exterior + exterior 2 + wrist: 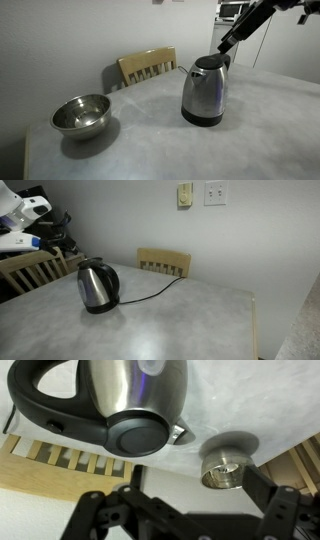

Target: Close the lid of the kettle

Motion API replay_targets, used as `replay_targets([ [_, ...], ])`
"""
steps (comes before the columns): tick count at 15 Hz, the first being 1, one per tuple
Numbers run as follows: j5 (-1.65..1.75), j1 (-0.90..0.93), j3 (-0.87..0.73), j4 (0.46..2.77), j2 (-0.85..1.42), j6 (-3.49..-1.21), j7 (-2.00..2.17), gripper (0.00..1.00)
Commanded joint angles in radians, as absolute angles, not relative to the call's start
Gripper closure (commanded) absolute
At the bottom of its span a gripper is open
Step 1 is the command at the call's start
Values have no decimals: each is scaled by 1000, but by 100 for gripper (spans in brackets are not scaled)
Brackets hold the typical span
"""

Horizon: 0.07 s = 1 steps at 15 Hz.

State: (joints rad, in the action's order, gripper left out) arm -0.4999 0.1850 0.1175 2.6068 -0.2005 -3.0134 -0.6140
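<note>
While its jaws stand spread and empty, the black pincer (228, 42) hangs, in an exterior view, just above-right of the tall brushed-steel kettle (205, 92) mid grey tabletop (270, 130); its small round black plastic lid (138, 432), seemingly raised, faces the jaws.

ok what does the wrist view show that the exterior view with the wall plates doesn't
Only the wrist view: the steel bowl, the round black lid seen clearly, and the open jaws. Only that exterior view: the wall plates. Both: the kettle and a slatted wooden chair.
</note>
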Motion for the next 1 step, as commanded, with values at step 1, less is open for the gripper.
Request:
replay_targets([
  [1,-500,185,117,2607,-200,-3013,-614,0],
])
